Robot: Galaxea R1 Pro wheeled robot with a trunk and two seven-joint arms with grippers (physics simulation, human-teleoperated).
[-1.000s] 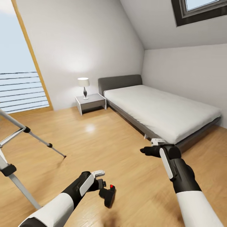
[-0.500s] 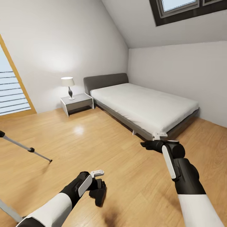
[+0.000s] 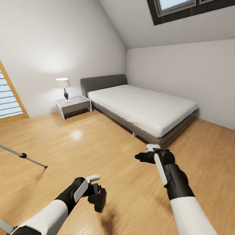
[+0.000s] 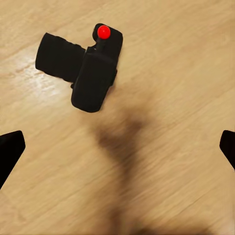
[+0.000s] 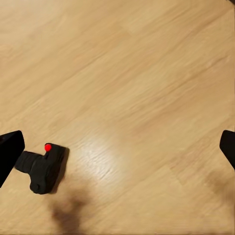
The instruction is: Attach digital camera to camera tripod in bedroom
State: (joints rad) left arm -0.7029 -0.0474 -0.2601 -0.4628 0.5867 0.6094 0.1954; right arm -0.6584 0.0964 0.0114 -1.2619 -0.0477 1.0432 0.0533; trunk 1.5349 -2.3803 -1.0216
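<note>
Camera (image 4: 83, 68) lies on the wood floor (image 4: 161, 73), untouched; left gripper (image 4: 117, 147) hovers above it, fingers spread; right gripper (image 5: 117, 147) likewise spread.

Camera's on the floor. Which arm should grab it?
Left. The left gripper hangs right above the digital camera, jaws open. The right gripper is farther off, seeing the camera at its view's edge.

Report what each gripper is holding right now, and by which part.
Nothing is held. The left gripper and the right gripper are both open, and the digital camera lies free on the wood floor, touching neither gripper.
</note>
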